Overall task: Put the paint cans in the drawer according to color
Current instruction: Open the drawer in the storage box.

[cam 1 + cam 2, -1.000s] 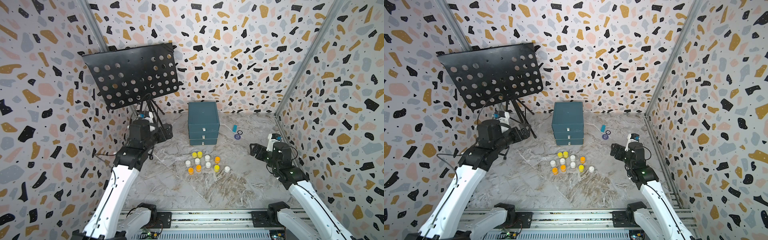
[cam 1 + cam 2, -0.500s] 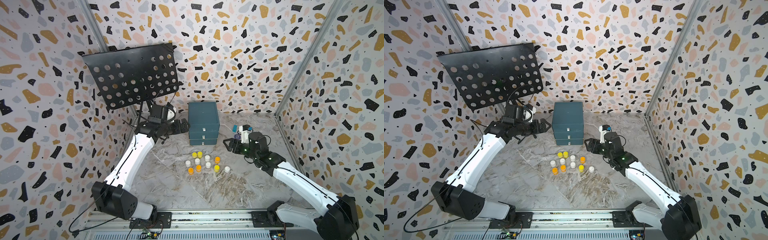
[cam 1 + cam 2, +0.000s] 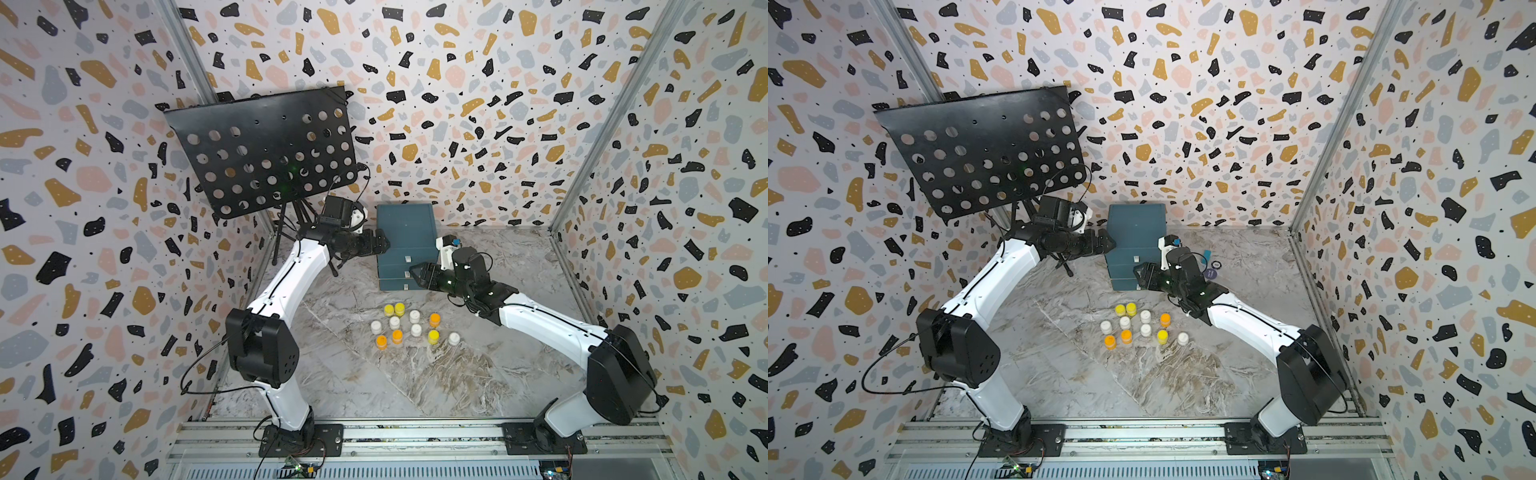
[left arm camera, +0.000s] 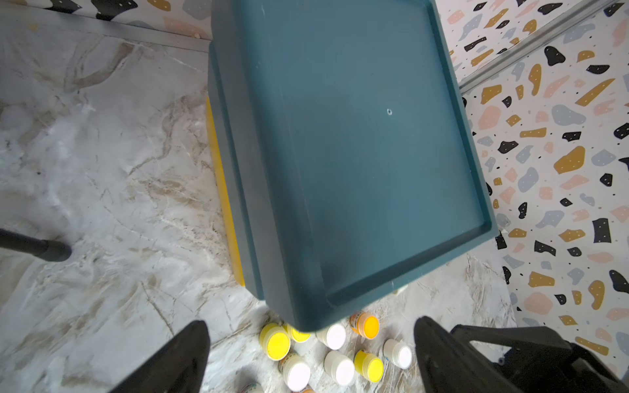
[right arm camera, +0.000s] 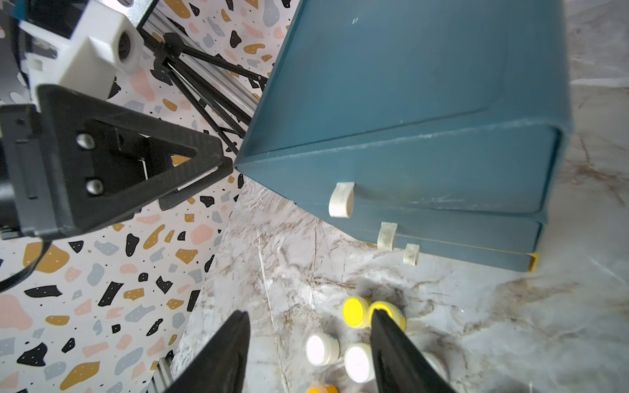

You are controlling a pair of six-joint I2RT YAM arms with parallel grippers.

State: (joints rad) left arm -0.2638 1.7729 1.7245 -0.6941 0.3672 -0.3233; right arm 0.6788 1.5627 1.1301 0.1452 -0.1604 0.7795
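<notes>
Several paint cans (image 3: pixel 414 328) (image 3: pixel 1144 328), white, yellow and orange, stand in a cluster on the marble floor in front of the teal drawer unit (image 3: pixel 405 232) (image 3: pixel 1136 232). All three drawers are closed, and their pale handles (image 5: pixel 341 200) show on the front. My left gripper (image 3: pixel 383 245) (image 4: pixel 311 326) is open and empty at the unit's upper left edge. My right gripper (image 3: pixel 415 272) (image 5: pixel 308 316) is open and empty, hovering just in front of the drawer fronts above the yellow cans (image 5: pixel 355 311).
A black perforated music stand (image 3: pixel 266 153) on a tripod stands at the back left, close behind my left arm. A small blue item (image 3: pixel 1206 255) and a dark disc (image 3: pixel 1212 272) lie right of the drawer unit. Patterned walls enclose three sides.
Both arms have swung in from the sides to the drawer unit, the left to its left edge and the right to its front. The right jaws have narrowed.
</notes>
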